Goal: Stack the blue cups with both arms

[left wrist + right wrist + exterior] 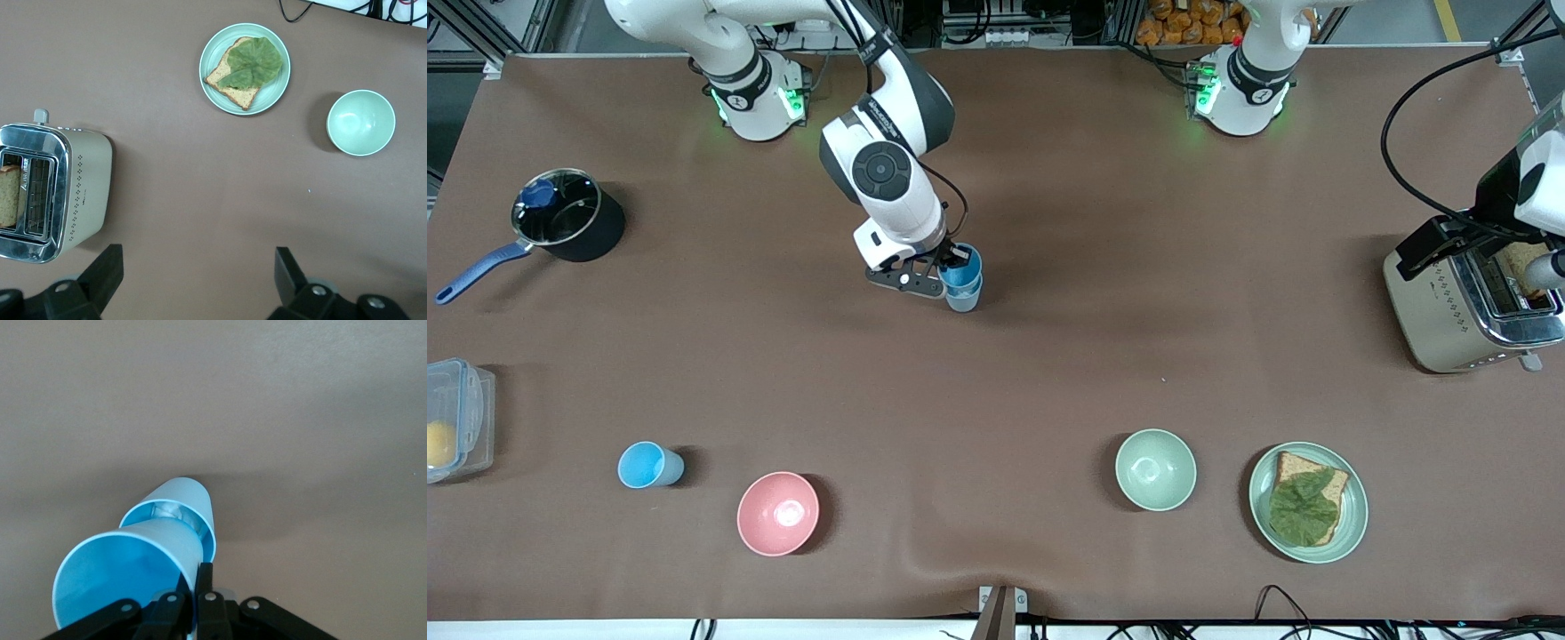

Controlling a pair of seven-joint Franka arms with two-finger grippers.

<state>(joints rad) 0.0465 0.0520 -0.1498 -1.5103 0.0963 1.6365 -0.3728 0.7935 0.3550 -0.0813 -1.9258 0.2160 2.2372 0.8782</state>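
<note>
- Three blue cups showed on my screens: two nested at the middle of the table (1049, 373), and a third blue cup (649, 465) standing alone toward the right arm's end, at about ten o'clock from the pink bowl (777, 513).
- I saw the right gripper (951, 267) over the nested pair, its fingers pinched together on the rim of the upper blue cup (127, 577); that cup sat partly inside the lower blue cup (183, 510), which stood on the table.
- I saw the left gripper (193, 283) waiting high over the table beside the toaster (53, 193), its fingers spread wide apart and holding nothing.
- From that wrist camera, a plate (245, 69) with toast and a lettuce leaf lay near the pale green bowl (361, 123).
- In the front view the bowl sat at nine o'clock from the plate.
- A dark saucepan (567, 216) stood toward the right arm's end, farther from the front camera than the lone cup.
</note>
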